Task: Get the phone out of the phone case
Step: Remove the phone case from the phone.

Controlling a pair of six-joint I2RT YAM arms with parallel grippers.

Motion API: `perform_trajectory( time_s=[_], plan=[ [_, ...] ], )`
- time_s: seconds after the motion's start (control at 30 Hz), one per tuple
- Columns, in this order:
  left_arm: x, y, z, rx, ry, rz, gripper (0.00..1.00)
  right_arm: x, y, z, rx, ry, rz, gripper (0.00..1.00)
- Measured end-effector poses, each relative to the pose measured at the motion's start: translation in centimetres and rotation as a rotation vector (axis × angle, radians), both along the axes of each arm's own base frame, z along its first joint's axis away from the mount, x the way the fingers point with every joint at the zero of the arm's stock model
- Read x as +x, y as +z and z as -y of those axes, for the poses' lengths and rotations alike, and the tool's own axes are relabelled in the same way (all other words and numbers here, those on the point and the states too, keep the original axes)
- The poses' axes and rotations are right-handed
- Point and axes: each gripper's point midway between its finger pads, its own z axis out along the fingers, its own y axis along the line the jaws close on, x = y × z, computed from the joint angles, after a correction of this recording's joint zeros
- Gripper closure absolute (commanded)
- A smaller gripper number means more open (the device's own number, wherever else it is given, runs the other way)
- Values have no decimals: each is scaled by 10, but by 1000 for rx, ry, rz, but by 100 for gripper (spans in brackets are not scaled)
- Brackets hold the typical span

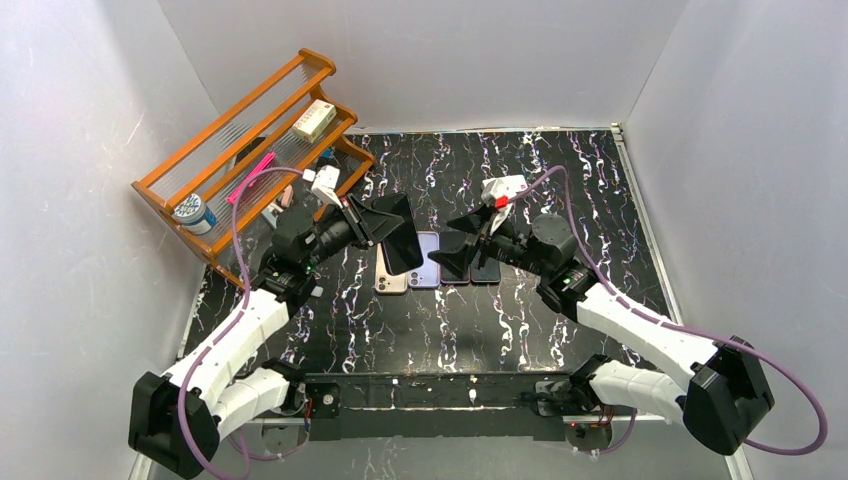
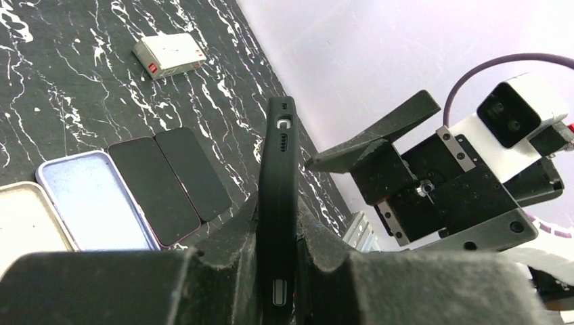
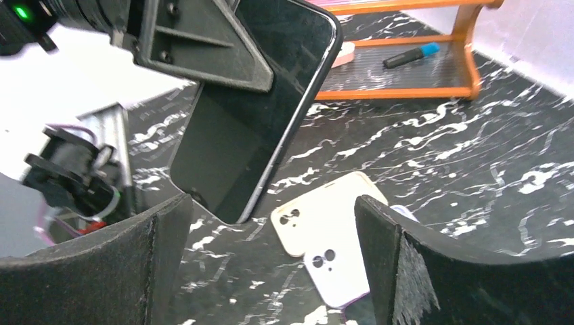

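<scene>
My left gripper (image 2: 277, 237) is shut on a black phone case (image 2: 279, 176), seen edge-on and held upright above the table. In the right wrist view the phone (image 3: 271, 88) shows its dark screen inside that case, with the left fingers (image 3: 203, 40) clamped on it. In the top view the left gripper (image 1: 388, 225) holds the case (image 1: 403, 250) mid-table. My right gripper (image 3: 271, 210) faces it, open, with nothing between its fingers; it (image 1: 447, 245) hangs just right of the case.
A beige case (image 1: 390, 280), a lavender case (image 1: 426, 268) and two dark phones (image 1: 470, 270) lie in a row under the grippers. A small white box (image 2: 169, 54) lies farther off. An orange wooden rack (image 1: 250, 140) with small items stands at the back left.
</scene>
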Motion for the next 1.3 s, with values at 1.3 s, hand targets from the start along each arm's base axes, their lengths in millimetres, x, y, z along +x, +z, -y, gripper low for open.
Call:
perform_trajectory(
  time_s=[1.3],
  plan=[
    [5, 12, -3, -266, 66, -95, 100, -37, -5, -21, 415, 149, -837, 40]
  ],
)
